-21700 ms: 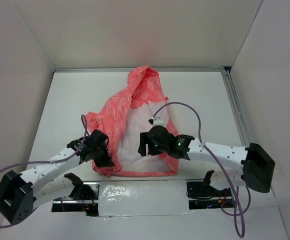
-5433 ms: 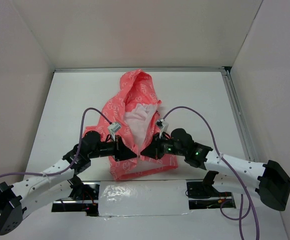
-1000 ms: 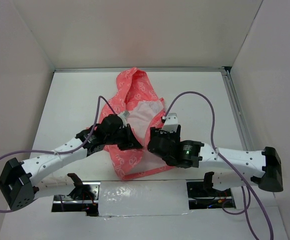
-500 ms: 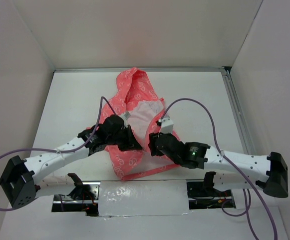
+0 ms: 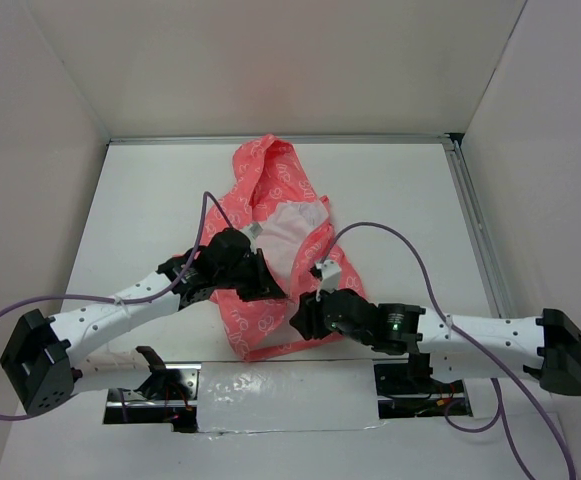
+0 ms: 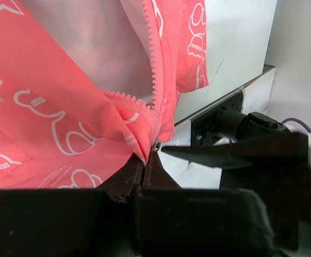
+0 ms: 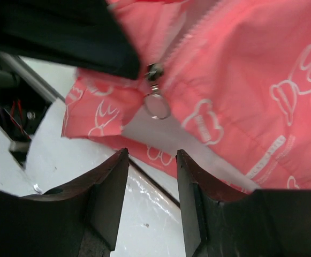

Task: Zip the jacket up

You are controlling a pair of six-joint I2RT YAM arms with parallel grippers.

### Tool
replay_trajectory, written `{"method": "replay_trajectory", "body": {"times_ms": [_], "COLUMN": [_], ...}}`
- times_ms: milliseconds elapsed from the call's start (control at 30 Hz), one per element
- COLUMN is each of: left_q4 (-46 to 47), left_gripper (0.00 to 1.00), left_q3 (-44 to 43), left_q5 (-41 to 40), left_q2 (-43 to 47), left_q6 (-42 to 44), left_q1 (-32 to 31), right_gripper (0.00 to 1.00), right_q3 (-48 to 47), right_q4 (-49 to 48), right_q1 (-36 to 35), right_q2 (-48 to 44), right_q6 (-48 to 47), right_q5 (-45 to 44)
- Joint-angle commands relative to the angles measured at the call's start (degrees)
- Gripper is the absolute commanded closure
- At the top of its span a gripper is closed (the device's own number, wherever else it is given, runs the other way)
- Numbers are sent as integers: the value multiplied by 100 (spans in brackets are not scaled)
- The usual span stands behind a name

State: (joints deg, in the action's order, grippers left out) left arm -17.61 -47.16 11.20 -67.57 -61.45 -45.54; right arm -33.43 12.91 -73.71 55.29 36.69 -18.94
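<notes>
The coral-pink jacket (image 5: 266, 180) lies mid-table with its hood at the far end and its whitish lining showing in the open front. My left gripper (image 5: 268, 289) is shut on the jacket's front edge right at the zipper; in the left wrist view its closed tips (image 6: 146, 159) pinch bunched fabric (image 6: 53, 112) just below the slider (image 6: 157, 144). My right gripper (image 5: 301, 318) is open and empty, a little short of the hem. In the right wrist view the jacket (image 7: 262, 64) hangs ahead, and the slider with its ring pull (image 7: 158, 106) hangs just beyond my open gripper (image 7: 151, 155).
White walls enclose the table on three sides. A metal rail (image 5: 473, 215) runs along the right edge. A shiny taped strip (image 5: 280, 392) and two open slots with wiring lie at the near edge. Purple cables (image 5: 410, 255) loop over both arms.
My right gripper has moved only slightly toward the near edge, still at the jacket's front. My left gripper has risen and moved toward the middle of the table.
</notes>
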Motion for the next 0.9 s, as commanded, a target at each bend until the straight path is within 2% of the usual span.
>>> {"method": "replay_trajectory", "body": {"times_ms": [0, 100, 233, 400, 767, 867], "left_q4": [196, 214, 249, 346, 530, 556], "left_gripper": [100, 100, 100, 100, 100, 100], "left_q3": [-180, -127, -92, -30, 40, 58], "left_q5": [13, 31, 14, 57, 145, 145], "left_q2": [24, 51, 77, 86, 165, 174], "left_q6": [54, 19, 10, -42, -60, -51], "left_q1": [-25, -34, -51, -52, -52, -52], "right_gripper": [52, 52, 49, 47, 50, 57], "right_q3": [433, 785, 926, 1110, 1330, 1330], "right_q4": [-1208, -1824, -2107, -2801, -3048, -3066], "right_q1": [322, 595, 700, 885, 1017, 1017], "right_q2": [-412, -527, -545, -519, -440, -449], "right_q6": [522, 620, 682, 831, 1306, 1324], "right_q5": [293, 505, 496, 901, 576, 575]}}
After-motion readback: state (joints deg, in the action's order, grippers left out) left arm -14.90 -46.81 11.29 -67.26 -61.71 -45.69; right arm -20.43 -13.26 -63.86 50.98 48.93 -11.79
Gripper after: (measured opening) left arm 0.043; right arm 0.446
